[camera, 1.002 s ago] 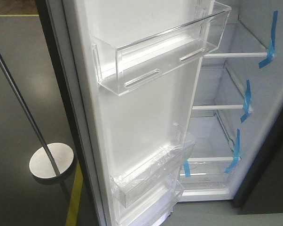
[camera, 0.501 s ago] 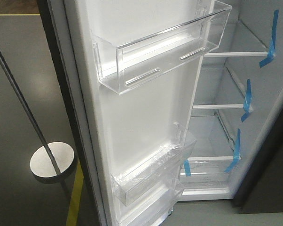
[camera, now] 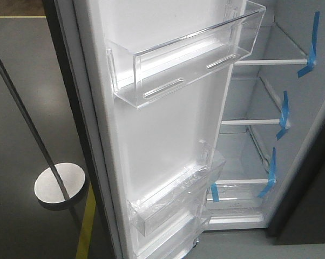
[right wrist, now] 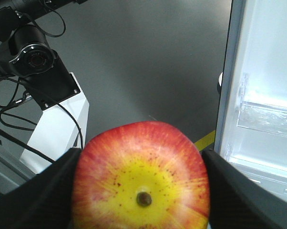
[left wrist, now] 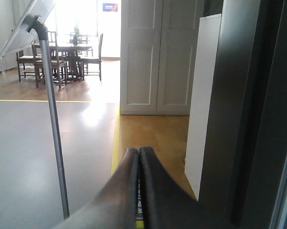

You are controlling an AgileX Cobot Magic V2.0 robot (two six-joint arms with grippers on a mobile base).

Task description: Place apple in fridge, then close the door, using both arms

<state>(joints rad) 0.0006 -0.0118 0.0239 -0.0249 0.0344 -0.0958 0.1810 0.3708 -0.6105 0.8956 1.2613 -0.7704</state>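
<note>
Almost nothing has moved in the last second: the front view slides a shade to the right and then settles, with the door (camera: 168, 135) swung wide on the left and the fridge (camera: 308, 124) gaping on the right, its blue-taped shelves bare as far as they show. The apple (right wrist: 141, 176) is not yet inside. It sits clamped stem-end up between the two fingers of the right gripper (right wrist: 142, 193), held over grey floor just left of the white, bin-lined interior seen in the right wrist view. Neither arm nor apple appears in the front view, so how near the fruit is to a shelf cannot be told. The left gripper (left wrist: 138, 160) has its fingers pressed together on nothing and points away towards a wooden floor and white cupboards, with a metal stand (left wrist: 55, 143) on its left and a dark panel, probably the fridge's outside, at far right. By the look of it, the task stands at its first stage: the apple is picked up and carried close, while the placing on a shelf, the letting go and the closing of the door are all left to do.
</note>
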